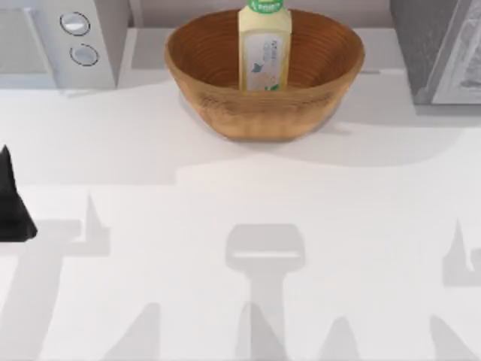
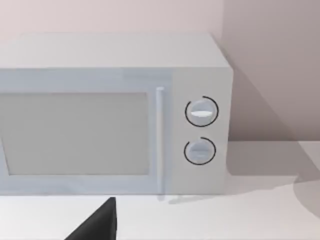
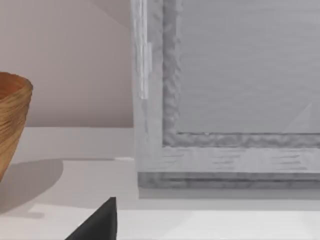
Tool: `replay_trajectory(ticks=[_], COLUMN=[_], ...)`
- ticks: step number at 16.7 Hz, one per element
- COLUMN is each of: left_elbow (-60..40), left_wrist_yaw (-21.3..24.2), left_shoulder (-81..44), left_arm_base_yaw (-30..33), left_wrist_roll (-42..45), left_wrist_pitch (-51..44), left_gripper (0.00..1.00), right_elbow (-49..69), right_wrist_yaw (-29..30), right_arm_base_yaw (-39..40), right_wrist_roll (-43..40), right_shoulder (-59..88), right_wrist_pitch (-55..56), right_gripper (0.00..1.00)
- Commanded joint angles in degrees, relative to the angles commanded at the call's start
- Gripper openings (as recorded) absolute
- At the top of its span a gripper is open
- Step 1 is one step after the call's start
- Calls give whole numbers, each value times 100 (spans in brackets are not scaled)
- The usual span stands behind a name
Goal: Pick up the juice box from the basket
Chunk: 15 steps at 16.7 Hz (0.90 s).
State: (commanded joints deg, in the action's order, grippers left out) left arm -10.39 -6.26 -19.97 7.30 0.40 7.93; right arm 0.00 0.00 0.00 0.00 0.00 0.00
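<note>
Juice box: the juice box (image 1: 264, 47) is a tall, narrow carton, pale cream-yellow, with a green top and a light label carrying small bluish-green markings.
Juice box pose: it stands upright, and its green top rises above the rim.
Juice box place: it stands inside the basket, near the middle and toward the back wall, its foot hidden behind the near rim in the top view.
Basket: the basket (image 1: 225, 113) is a wide, round, brown bowl with horizontal ribbed rings, much wider than the carton; it sits on the table (image 1: 240, 226) at the far middle.
Basket contents: the carton is the one thing seen in it.
Basket edge: part of its ribbed side (image 3: 12, 125) appears in the right wrist view, casting a shadow on the white surface.
Left arm: a dark part of the left arm (image 1: 11, 203) lies at the table's left edge, well apart from the basket; whether the left gripper is apart or together cannot be told.
Right arm: a dark tip (image 3: 100, 222) of it shows in the right wrist view; the state of the right gripper cannot be told either.
Microwave: a white microwave (image 2: 110, 115) with two round dials stands at the far left of the table.
Grey appliance: a grey appliance (image 1: 440, 49) stands at the far right, just beside the basket.
</note>
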Motion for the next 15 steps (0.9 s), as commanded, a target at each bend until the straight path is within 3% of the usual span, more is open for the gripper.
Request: replay_trajectory(ticks=[15], left_elbow=[-4769], left_wrist_yaw=[-2651], left_shoulder=[-8233], left_arm_base_yaw=[2706], left_wrist_roll=[-42], left_wrist_pitch=[3797], left_gripper=[100], right_elbow=[0], right_wrist_yaw=[0], right_arm_base_yaw=[0], right_wrist_roll=[0], right_shoulder=[0], right_wrist_pitch=[0], right_gripper=[100])
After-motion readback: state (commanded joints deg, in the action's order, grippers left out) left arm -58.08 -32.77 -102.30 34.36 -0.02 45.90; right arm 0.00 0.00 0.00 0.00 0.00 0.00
